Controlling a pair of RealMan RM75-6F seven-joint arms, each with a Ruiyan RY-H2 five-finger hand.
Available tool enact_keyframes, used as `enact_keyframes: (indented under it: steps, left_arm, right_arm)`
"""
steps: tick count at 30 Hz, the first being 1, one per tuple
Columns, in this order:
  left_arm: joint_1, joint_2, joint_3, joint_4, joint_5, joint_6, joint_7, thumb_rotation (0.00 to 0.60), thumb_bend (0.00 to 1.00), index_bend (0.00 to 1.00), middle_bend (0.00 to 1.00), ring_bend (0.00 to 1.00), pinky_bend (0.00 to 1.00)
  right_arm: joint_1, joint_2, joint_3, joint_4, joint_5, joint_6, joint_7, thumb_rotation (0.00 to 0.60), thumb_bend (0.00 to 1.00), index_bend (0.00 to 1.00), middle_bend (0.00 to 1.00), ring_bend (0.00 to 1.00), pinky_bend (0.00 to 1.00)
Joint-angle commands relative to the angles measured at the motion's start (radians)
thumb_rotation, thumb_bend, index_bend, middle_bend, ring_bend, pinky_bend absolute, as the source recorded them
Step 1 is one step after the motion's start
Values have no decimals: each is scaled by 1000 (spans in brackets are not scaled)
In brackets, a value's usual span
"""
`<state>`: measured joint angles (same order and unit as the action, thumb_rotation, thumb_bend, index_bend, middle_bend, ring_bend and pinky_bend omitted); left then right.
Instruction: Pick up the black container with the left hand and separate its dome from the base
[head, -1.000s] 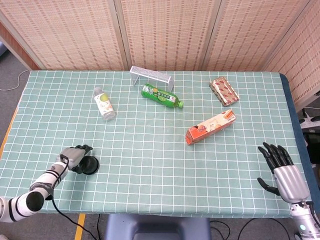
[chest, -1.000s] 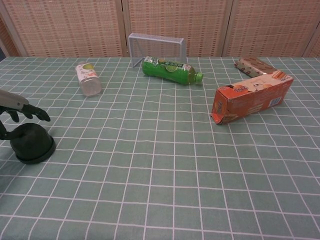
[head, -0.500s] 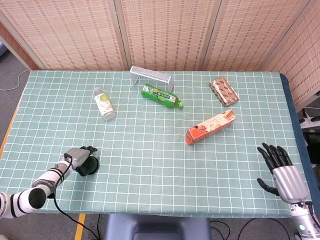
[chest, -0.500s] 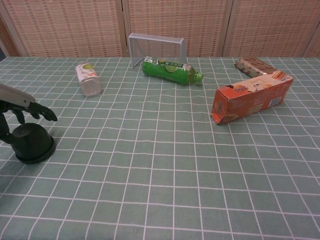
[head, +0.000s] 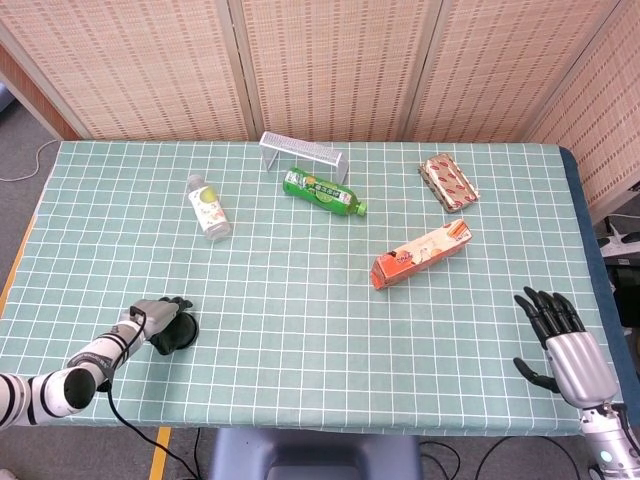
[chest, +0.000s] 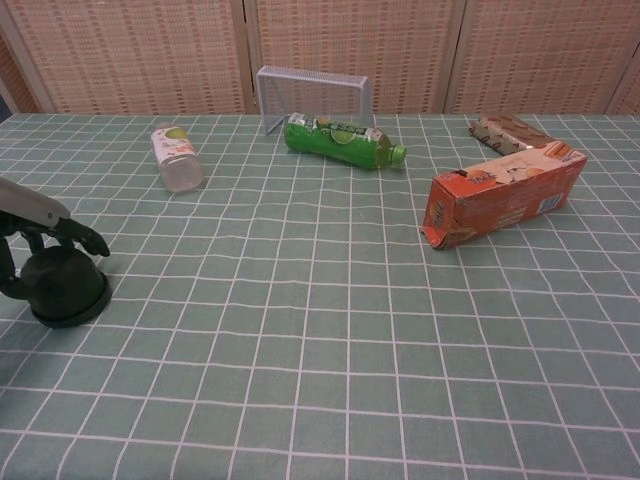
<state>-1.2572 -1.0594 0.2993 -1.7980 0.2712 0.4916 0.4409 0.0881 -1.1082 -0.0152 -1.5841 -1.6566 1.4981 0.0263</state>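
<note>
The black container (head: 183, 336) (chest: 68, 292) stands upright on the green checked cloth near the front left corner, its dome on its base. My left hand (head: 155, 319) (chest: 42, 222) lies over the dome from the left. Its fingers (chest: 82, 238) reach over the far side, and the thumb is at the near-left side, but the hand is still open. Much of the container is hidden under the hand in the head view. My right hand (head: 563, 345) hovers at the front right edge, fingers spread, holding nothing; the chest view does not show it.
A clear bottle (head: 208, 207) (chest: 176, 158) lies behind the container. A green bottle (head: 322, 191) and a wire rack (head: 303, 153) sit at the back centre. An orange carton (head: 421, 253) and a snack packet (head: 448, 182) lie to the right.
My left hand has slid over the dome. The container has not shifted. The right hand has stayed still.
</note>
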Motion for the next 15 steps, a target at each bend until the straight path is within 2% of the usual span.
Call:
enact_keyframes:
  steps: [1, 15]
  left_arm:
    - [-22, -13, 24, 10, -8, -9, -9, 600, 390, 0, 0, 0, 175]
    - [-84, -60, 93, 66, 1, -49, -80, 600, 381, 0, 0, 0, 219]
  right_arm:
    - [3, 1, -3, -1, -1, -8, 1, 600, 173, 0, 0, 0, 0]
    - [9, -2, -1, -9, 13, -26, -7, 600, 173, 0, 0, 0, 0]
